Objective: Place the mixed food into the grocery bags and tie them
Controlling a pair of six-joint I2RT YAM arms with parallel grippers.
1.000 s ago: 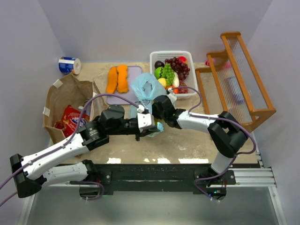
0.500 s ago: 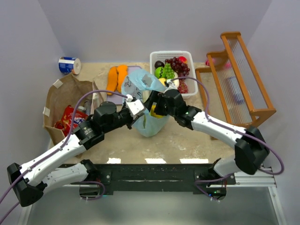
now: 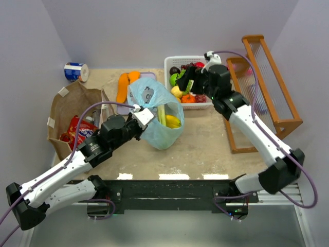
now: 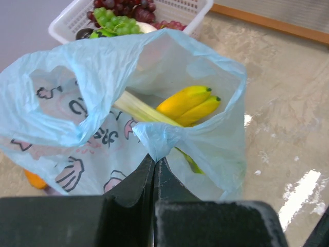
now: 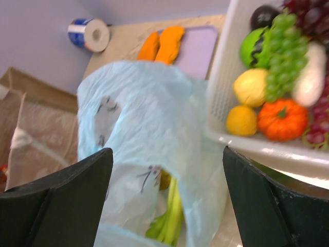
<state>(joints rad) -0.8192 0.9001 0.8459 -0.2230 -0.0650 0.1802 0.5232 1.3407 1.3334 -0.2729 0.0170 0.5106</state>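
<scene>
Blue plastic, thin and see-through, forms the bag standing mid-table, just in front of the white basket. The left gripper is clamped tight on a pinched fold of the bag's near rim. That pinch lifts the soft film and props the mouth wide, so food can drop in from above instead of landing on a collapsed sack. A bunch of yellow bananas and a pale green stalk already lie inside. The right gripper hangs over the near part of the basket with its 2 fingers spread wide and nothing between them. It appears to be positioned to take another piece, and the orange pumpkin, a yellow lemon and the green grapes lie within easy reach of it. The brown paper bag stands open at the left edge of the table with a red packet in it, well apart from both grippers. Much food remains in the basket and neither of the 2 bags is tied, so the filling looks only partly done.
</scene>
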